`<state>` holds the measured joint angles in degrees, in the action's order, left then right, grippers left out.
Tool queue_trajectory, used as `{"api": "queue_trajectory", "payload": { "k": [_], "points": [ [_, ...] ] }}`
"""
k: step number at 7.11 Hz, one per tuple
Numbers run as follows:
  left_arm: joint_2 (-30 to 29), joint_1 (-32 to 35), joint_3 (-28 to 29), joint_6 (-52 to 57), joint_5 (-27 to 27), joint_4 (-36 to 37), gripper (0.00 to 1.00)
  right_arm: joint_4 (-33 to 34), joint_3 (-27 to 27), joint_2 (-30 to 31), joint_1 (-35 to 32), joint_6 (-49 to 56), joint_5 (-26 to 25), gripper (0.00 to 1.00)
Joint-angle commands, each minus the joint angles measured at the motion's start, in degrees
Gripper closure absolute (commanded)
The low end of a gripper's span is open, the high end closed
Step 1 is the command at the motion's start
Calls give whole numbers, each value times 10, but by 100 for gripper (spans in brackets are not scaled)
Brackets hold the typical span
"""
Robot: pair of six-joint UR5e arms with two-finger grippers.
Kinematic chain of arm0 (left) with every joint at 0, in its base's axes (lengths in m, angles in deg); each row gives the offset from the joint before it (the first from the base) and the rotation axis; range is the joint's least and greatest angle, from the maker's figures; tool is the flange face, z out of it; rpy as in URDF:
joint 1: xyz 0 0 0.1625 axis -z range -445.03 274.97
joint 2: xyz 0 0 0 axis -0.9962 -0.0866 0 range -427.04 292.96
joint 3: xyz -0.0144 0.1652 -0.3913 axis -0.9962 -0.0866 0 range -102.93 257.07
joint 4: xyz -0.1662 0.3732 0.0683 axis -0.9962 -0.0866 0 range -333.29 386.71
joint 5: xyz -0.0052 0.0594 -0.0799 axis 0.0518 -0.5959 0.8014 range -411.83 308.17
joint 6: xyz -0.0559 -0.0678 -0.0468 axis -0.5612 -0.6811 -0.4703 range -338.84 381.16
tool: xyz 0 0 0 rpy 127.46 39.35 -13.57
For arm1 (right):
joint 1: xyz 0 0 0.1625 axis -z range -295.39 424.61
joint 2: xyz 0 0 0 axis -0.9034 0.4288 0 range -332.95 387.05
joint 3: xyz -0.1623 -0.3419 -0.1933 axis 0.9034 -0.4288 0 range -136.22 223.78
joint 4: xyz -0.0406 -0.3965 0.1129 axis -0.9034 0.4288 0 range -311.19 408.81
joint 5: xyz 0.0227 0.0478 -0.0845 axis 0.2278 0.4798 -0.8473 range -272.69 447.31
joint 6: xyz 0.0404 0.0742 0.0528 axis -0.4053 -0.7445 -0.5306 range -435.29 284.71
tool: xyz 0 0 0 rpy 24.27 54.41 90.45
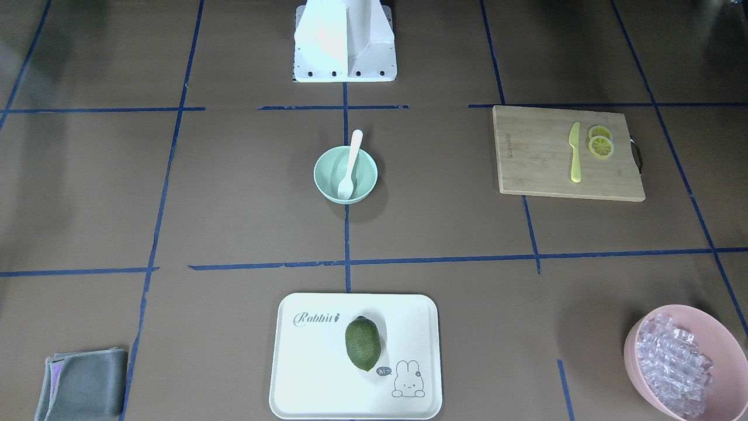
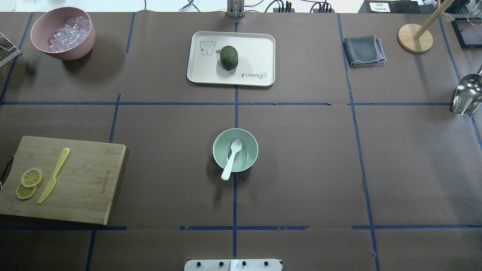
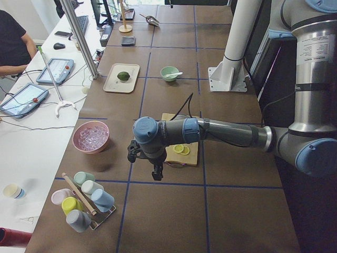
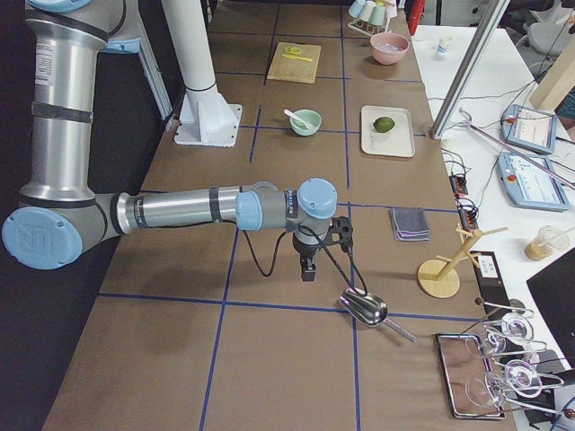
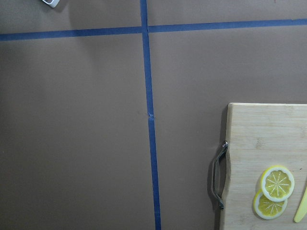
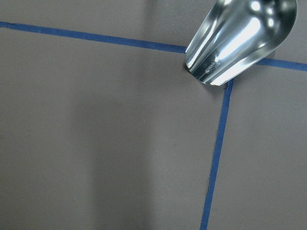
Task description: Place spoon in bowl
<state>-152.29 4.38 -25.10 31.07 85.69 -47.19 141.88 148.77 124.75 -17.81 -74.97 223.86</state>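
Left gripper [image 3: 156,172] and right gripper [image 4: 308,269] both hang well away from the bowl [image 1: 366,172], and both are open. The job looks done: the spoon [image 1: 350,164] sits inside the bowl. It's small, white plastic, with its scoop down on the bowl's floor and its slim handle leaning over the robot-side rim.
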Motion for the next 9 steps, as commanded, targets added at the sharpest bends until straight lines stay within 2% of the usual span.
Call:
{"api": "queue_trajectory", "payload": {
  "k": [1,7,9],
  "points": [
    [-1,0,0,-4,-41,1,0,0,1,0,-2,2,-4,1],
    [-1,-1,10,-4,-40,-27,0,0,11,-1,-2,1,-5,1],
    [-3,-1,7,-1,-40,-20,0,0,10,4,-3,3,-39,1]
  ]
}}
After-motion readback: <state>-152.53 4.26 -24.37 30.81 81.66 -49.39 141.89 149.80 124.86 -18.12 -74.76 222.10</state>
